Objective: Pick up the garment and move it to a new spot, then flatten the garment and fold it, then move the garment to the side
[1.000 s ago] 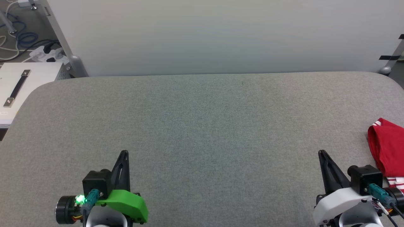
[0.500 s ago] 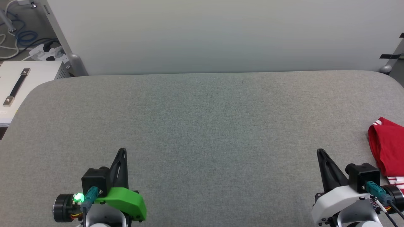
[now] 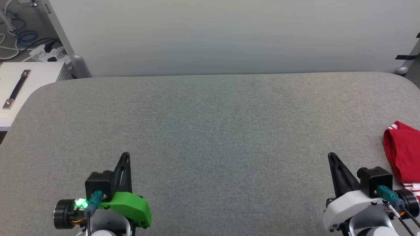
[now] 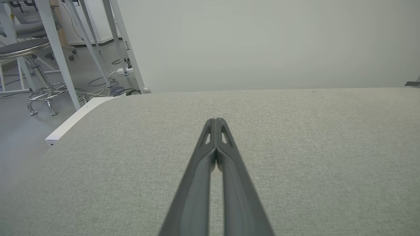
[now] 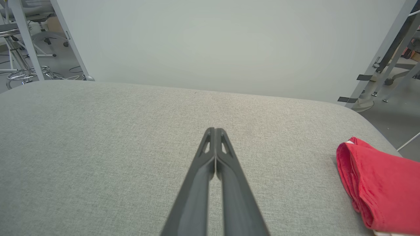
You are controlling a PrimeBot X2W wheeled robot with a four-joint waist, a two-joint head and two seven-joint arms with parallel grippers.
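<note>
1. Left end effector (image 3: 125, 154): low left in my head view, over the grey tabletop (image 3: 210, 124). In its wrist view the two dark fingers are pressed together along their length, with nothing between them.
2. Right end effector (image 3: 330, 154): low right, fingers likewise closed tight and empty. The tips point across the tabletop toward the far edge.
3. Garment (image 3: 402, 152): lies bunched in a folded heap at the right edge of the tabletop, on the outer side of the right end effector and just beside its wrist housing. It is red, with a red-and-white striped band at the near end. The head view's frame edge cuts it off, so I cannot tell its full extent.
4. Bare grey fabric lies between the right fingers and the garment; they are apart, not touching.
5. Panel (image 3: 229, 36): pale and upright, running along the far edge of the tabletop.
6. Past the far left corner sits a white case (image 3: 36, 75) with a dark strap handle, beside the tabletop's rounded edge.
7. Behind the case, on the floor, are blue cables (image 3: 26, 36) in a coil and a white power strip (image 3: 49, 54).
8. Left wrist view: a stool (image 4: 23, 48) with a chrome foot ring stands among white frame legs, well apart from the tabletop.
9. Right wrist view: a slanted grey stand leg (image 5: 382, 49) with black tape strips rises beyond the far right corner.
</note>
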